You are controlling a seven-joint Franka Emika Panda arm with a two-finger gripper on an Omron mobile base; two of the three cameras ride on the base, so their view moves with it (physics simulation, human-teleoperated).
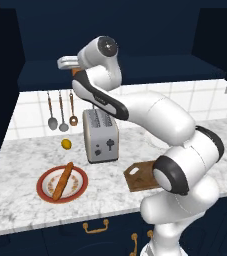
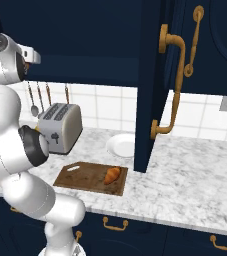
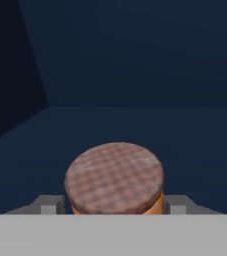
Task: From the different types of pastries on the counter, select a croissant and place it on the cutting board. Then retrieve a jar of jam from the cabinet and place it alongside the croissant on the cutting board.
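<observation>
Hand view: jar (image 3: 114, 179) between the gripper's (image 3: 114, 206) fingers inside the dark cabinet (image 3: 135, 60).
Its checked lid sits up close, with a grey finger (image 3: 49, 204) just beside each flank of the orange body; whether the jaws press the jar or stand a touch off it I cannot tell. Left base view has the arm (image 1: 150, 112) reaching up into the shelf recess above the toaster (image 1: 101, 135), an orange sliver at the hand. Right base view shows the croissant (image 2: 112, 174) lying on the board (image 2: 80, 177), on the counter (image 2: 195, 170). A bread stick (image 1: 62, 181) lies on the plate (image 1: 45, 192), with a lemon (image 1: 66, 144) near it.
</observation>
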